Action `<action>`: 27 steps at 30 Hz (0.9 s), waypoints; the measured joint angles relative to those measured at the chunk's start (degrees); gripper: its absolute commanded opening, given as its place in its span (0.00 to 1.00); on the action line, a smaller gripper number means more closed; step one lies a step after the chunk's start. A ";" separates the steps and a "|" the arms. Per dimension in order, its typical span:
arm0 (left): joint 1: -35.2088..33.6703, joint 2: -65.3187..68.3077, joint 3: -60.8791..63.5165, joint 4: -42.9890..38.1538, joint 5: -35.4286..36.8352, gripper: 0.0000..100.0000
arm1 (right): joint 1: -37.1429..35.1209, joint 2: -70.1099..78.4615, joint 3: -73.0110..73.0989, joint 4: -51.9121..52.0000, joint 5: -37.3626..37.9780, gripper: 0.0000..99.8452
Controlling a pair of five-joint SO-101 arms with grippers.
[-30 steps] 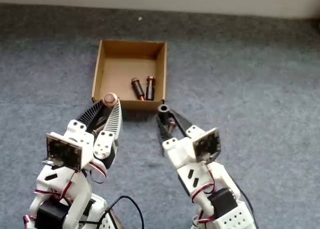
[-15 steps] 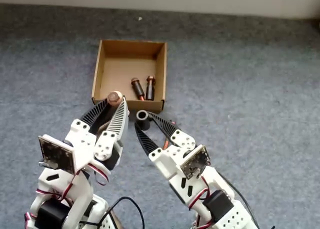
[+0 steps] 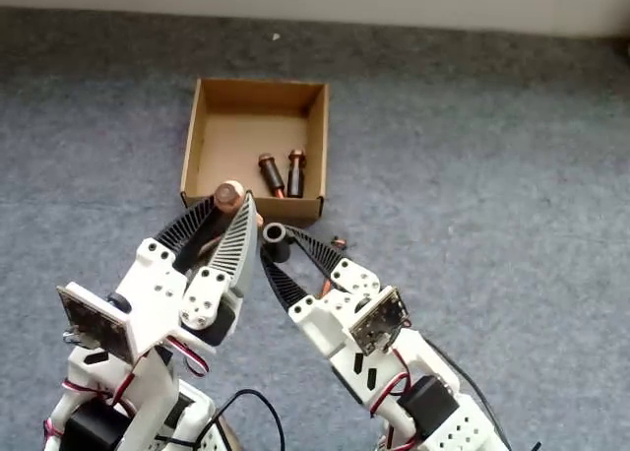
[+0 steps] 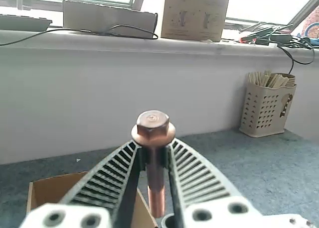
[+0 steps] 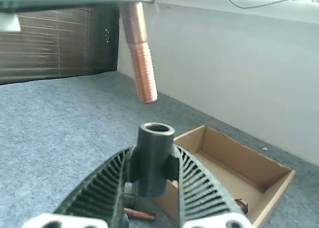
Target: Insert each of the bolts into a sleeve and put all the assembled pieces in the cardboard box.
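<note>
My left gripper (image 3: 228, 207) is shut on a copper bolt (image 4: 154, 158), held upright with its hex head (image 3: 229, 194) on top, just in front of the cardboard box (image 3: 194, 136). Beside it my right gripper (image 3: 280, 246) is shut on a black sleeve (image 5: 152, 157), its open bore facing up. The bolt's threaded tip (image 5: 144, 77) hangs a little above the sleeve's mouth and slightly to one side. Two assembled pieces (image 3: 283, 173) lie in the box. Another loose copper bolt (image 3: 332, 259) lies on the carpet, partly hidden behind the right gripper.
The box sits on grey carpet (image 3: 472, 156) with free floor to its left and right. A pale wall (image 4: 99, 93) rises behind, and a slotted beige holder (image 4: 266, 108) stands on the carpet at the wall.
My right gripper has swung left with the sleeve, from the box's front right corner to just beside the left gripper. The left gripper has shifted slightly right with the bolt.
</note>
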 measured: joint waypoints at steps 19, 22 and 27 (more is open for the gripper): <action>2.73 -0.09 2.02 0.09 0.00 0.00 | -1.41 0.00 0.00 0.00 0.35 0.01; 2.73 -0.09 2.02 1.23 0.00 0.00 | -1.41 0.09 0.00 0.00 2.64 0.01; 2.73 -0.09 2.02 1.67 0.00 0.00 | -1.41 0.09 0.00 0.09 3.60 0.01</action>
